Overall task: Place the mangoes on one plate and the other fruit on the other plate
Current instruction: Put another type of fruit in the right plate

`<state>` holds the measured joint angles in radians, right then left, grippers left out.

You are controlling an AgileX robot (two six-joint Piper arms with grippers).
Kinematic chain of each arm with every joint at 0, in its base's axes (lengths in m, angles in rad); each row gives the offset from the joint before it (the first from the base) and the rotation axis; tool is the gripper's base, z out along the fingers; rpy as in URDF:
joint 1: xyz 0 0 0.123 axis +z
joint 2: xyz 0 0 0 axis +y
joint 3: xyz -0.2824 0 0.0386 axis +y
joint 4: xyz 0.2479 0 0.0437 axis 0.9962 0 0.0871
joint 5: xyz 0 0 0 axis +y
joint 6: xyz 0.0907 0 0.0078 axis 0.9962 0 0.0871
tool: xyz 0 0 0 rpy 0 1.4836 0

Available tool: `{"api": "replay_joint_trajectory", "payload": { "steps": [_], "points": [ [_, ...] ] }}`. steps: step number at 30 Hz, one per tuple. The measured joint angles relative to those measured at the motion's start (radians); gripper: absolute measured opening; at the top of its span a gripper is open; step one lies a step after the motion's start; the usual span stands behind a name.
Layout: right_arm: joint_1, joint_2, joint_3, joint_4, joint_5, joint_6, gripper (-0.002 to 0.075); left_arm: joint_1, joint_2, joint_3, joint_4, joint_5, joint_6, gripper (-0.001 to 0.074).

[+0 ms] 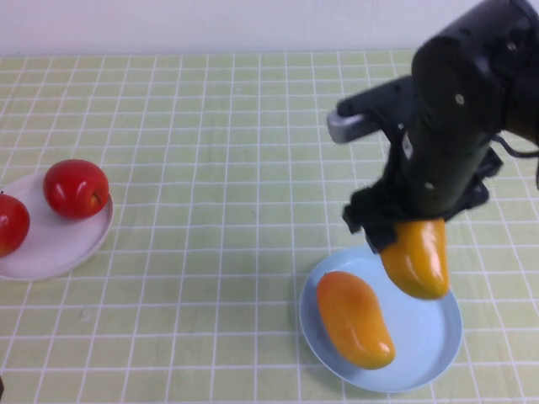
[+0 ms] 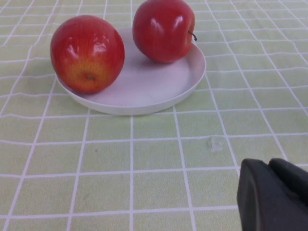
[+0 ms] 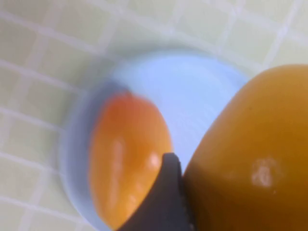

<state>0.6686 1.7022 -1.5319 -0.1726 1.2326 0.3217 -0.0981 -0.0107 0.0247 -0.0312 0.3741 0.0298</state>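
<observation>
Two red apples [image 1: 76,188] [image 1: 10,223] rest on the white plate [image 1: 67,244] at the left; they also fill the left wrist view as apples [image 2: 86,53] [image 2: 163,30] on that plate [image 2: 144,91]. One mango [image 1: 354,320] lies on the light blue plate [image 1: 429,337] at the front right. My right gripper [image 1: 406,234] is shut on the second mango [image 1: 418,257], which hangs just above that plate's far right part. In the right wrist view a dark finger [image 3: 163,202] presses against the held mango [image 3: 250,154]. My left gripper [image 2: 276,192] is shut and empty, low over the cloth near the white plate.
A green checked tablecloth [image 1: 227,126] covers the table up to the white wall at the back. The right arm's black body [image 1: 455,126] rises over the table's right side.
</observation>
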Motion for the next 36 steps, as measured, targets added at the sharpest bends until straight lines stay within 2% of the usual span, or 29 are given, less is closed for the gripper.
{"api": "replay_joint_trajectory", "payload": {
  "steps": [4, 9, 15, 36],
  "points": [
    [-0.041, -0.020, 0.161, 0.031, -0.013, 0.000, 0.0578, 0.000, 0.000, 0.000, 0.000, 0.000, 0.000, 0.0001],
    [-0.064, -0.020, 0.287, 0.096, -0.140, -0.007, 0.0578, 0.000, 0.000, 0.000, 0.000, 0.000, 0.000, 0.0001],
    [-0.069, 0.006, 0.308, 0.125, -0.210, -0.008, 0.0591, 0.000, 0.000, 0.000, 0.000, 0.000, 0.000, 0.0001],
    [-0.069, -0.018, 0.309, 0.121, -0.206, -0.009, 0.0627, 0.000, 0.000, 0.000, 0.000, 0.000, 0.000, 0.0001]
  ]
}}
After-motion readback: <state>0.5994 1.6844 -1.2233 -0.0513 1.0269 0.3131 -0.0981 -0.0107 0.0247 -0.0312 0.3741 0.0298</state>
